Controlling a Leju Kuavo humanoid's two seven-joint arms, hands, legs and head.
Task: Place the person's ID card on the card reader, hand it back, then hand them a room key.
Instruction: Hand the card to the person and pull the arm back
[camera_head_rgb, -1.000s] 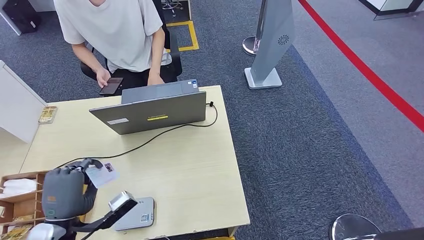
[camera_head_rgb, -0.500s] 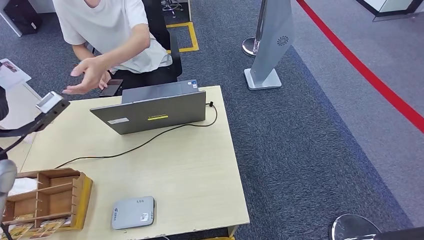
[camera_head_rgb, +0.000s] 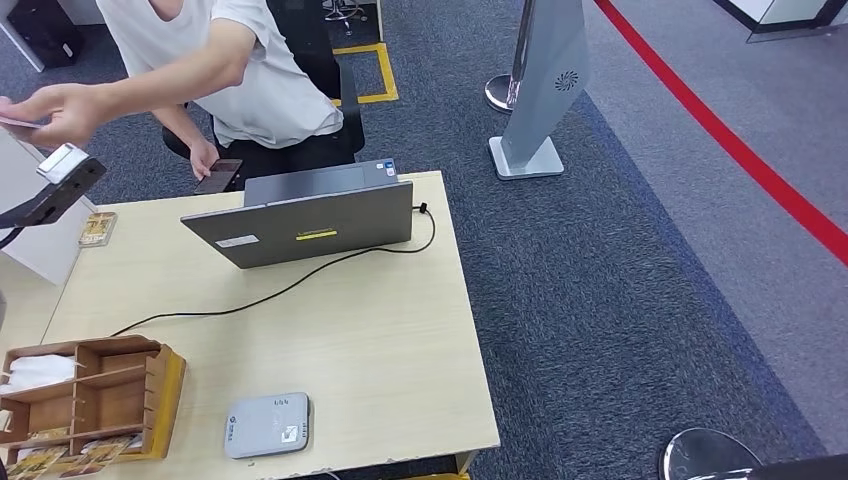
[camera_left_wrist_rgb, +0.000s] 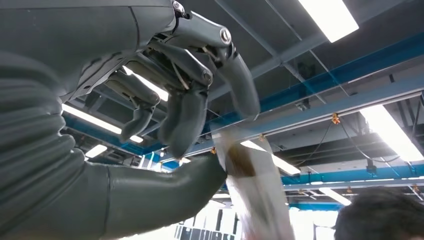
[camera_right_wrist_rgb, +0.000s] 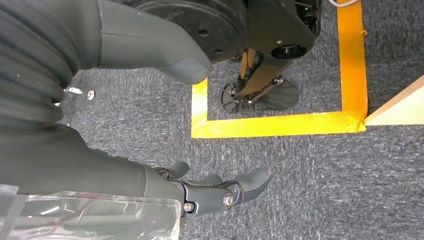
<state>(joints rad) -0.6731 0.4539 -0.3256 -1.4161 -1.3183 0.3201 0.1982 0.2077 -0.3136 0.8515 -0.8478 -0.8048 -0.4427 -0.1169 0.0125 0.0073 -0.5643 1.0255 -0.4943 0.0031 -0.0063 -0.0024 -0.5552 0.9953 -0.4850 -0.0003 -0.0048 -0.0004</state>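
The tabletop (camera_head_rgb: 350, 330) carries the open laptop (camera_head_rgb: 300, 225) at its far side, the wooden organiser (camera_head_rgb: 95, 395) at the near left and the grey card reader (camera_head_rgb: 266, 425) at the near edge, with nothing lying on it.

What has just changed: a second ago my left hand held the ID card low over the near left of the tabletop, just beside the reader. Half a second ago the arm had swung up and away to the far left, and the person had an open palm reached out. Now the person's hand (camera_head_rgb: 60, 108) is at the far left, closed on a thin pale edge that I take to be the card.

In the left wrist view my left hand (camera_left_wrist_rgb: 165, 110) is raised toward the ceiling, and the ID card (camera_left_wrist_rgb: 252, 185), blurred, is drawing away from the tips of the thumb and forefinger, the other fingers loosely curled. So I judge the hand-back is mid-exchange: the person has the card, and my hand is opening to let it go.

My right hand (camera_right_wrist_rgb: 215, 192) hangs over the carpet, fingers slightly apart, holding nothing.

Next comes a room key; I cannot make out keys for certain in the organiser.
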